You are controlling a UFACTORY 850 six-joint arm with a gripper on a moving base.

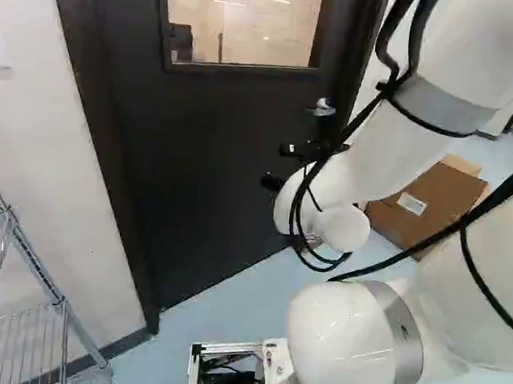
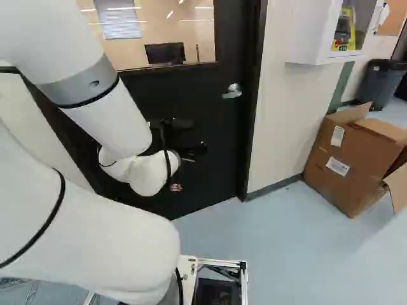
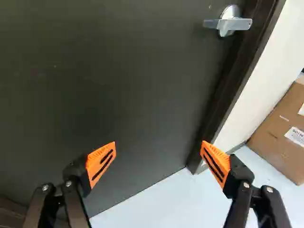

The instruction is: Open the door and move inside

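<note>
The dark door (image 1: pixel 215 152) stands closed, its silver lever handle (image 2: pixel 233 91) near the right edge. Before the door, lower than the handle, the jaws stand wide. A cardboard box (image 2: pixel 356 159) sits right.

Looks ahead and down from behind white jointed arm (image 2: pixel 114 114), left and right, sharing black glass-windowed door (image 1: pixel 206 152); in wrist view, faces it closer.
</note>
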